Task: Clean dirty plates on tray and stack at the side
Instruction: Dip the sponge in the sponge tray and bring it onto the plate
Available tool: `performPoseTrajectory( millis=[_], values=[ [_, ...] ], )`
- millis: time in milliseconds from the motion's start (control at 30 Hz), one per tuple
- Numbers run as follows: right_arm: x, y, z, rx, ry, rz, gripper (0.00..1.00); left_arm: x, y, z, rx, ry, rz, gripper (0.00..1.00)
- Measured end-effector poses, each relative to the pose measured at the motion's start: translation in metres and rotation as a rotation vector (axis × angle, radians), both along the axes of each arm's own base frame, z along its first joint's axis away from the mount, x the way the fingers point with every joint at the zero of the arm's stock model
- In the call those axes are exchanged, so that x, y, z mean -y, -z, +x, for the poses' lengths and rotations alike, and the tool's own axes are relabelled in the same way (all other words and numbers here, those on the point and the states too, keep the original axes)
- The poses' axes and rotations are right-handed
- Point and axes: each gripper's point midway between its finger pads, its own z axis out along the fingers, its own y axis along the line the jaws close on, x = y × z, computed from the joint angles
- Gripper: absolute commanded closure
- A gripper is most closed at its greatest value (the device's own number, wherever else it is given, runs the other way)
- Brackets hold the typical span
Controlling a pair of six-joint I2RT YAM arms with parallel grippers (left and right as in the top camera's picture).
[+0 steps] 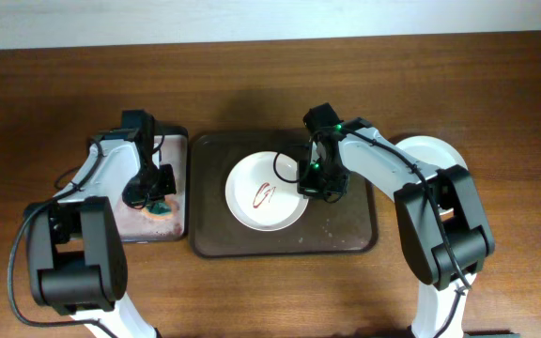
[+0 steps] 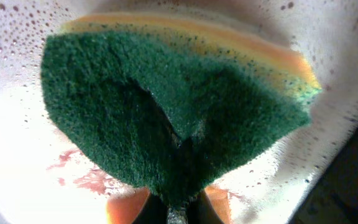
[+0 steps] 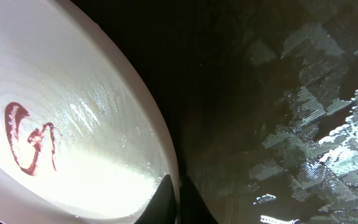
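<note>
So, overhead: the big dark brown rectangular tray [image 1: 346, 230] holds one round white plate [image 1: 252, 211] with a red sauce squiggle [image 1: 266, 192], and the right gripper [image 1: 310, 183] sits at its right rim. The left gripper [image 1: 153, 199] is over the small black tray [image 1: 178, 216] with the pinkish inside.

Left wrist: the fingers [image 2: 126, 208] are clamped on a green-and-yellow scouring sponge [image 2: 166, 106] over a soapy, red-smeared floor.

Right wrist: the fingers [image 3: 166, 196] pinch the plate's rim, and the brown tray is wet.

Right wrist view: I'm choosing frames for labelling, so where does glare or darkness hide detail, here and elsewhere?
Right wrist: glare bleaches the white plate below its sauce; the tray is nearly black. Left wrist: sponge sharp, wet surface behind blown out. Overhead: evenly lit, clear.
</note>
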Motion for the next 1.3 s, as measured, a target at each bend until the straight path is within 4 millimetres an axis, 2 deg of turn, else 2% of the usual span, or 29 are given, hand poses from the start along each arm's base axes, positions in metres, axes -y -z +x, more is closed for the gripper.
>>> performPoseTrajectory(
  millis=[67, 133, 333, 400, 667, 900, 1067, 1300],
  values=[
    [0.0, 0.0, 0.0, -0.001, 0.0, -0.001, 0.96, 0.0, -0.005, 0.002, 0.014, 0.0, 0.0, 1.0],
    [0.0, 0.0, -0.001, -0.003, 0.0, -0.001, 0.96, 0.0, -0.019, 0.007, 0.062, 0.0, 0.002, 1.0],
    [0.0, 0.0, -0.001, -0.003, 0.0, -0.001, 0.96, -0.006, -0.096, 0.049, 0.381, -0.005, 0.036, 1.0],
    [0.0, 0.0, -0.001, -0.003, 0.0, -0.001, 0.96, -0.009, -0.114, 0.059, 0.46, -0.01, 0.054, 1.0],
    [0.0, 0.0, -0.001, -0.003, 0.0, -0.001, 0.96, -0.026, -0.136, 0.072, 0.557, -0.04, 0.153, 1.0],
    [0.0, 0.0, -0.001, -0.003, 0.0, -0.001, 0.96, -0.032, -0.173, 0.071, 0.661, -0.059, 0.189, 1.0],
    [0.0, 0.0, -0.001, -0.003, 0.0, -0.001, 0.96, -0.033, -0.193, 0.067, 0.708, -0.066, 0.197, 1.0],
    [0.0, 0.0, -0.001, -0.003, 0.0, -0.001, 0.96, -0.033, -0.202, 0.065, 0.733, -0.069, 0.2, 1.0]
  ],
)
